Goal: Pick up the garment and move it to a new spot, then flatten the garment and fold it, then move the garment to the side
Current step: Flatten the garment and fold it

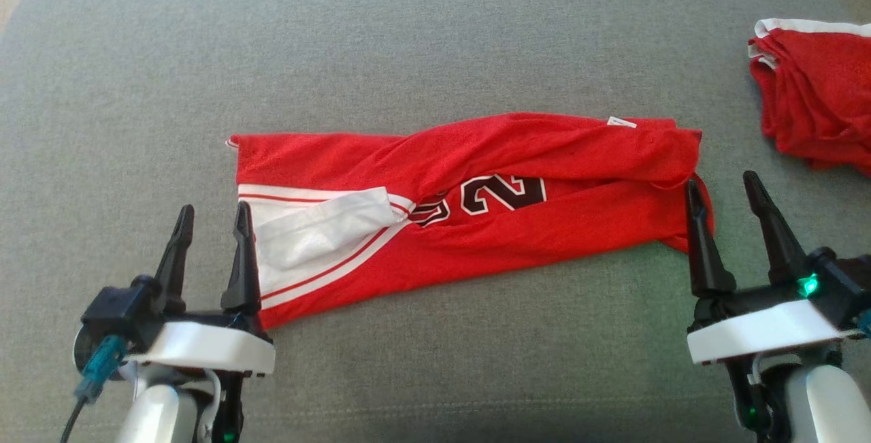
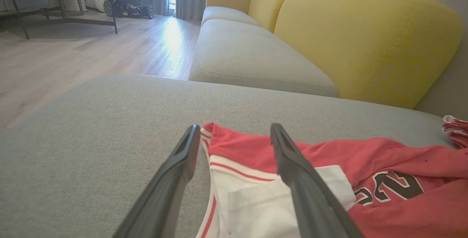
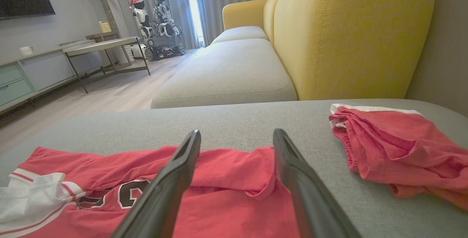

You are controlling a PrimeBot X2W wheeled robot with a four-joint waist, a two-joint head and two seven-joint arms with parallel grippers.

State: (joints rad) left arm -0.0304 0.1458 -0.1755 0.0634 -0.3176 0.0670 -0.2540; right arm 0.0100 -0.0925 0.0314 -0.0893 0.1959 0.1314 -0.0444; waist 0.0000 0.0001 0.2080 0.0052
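The garment (image 1: 476,252) is a red jersey with white trim and dark numbers. It lies across the grey cushion (image 1: 435,41) as a long, loosely folded strip. My left gripper (image 1: 214,207) stands open at its left, white-trimmed end, the inner finger over the cloth's edge. In the left wrist view that gripper (image 2: 234,125) straddles the corner of the garment (image 2: 365,157). My right gripper (image 1: 721,179) is open at the right end, its inner finger over the hem. In the right wrist view the right gripper (image 3: 237,131) points across the garment (image 3: 226,201). Neither gripper holds anything.
A second red garment (image 1: 816,89) lies bunched at the cushion's far right, also visible from the right wrist (image 3: 395,146). A yellow sofa back (image 3: 347,37) rises behind the cushion. Wooden floor (image 2: 73,55), a table and a parked robot (image 3: 157,22) lie beyond.
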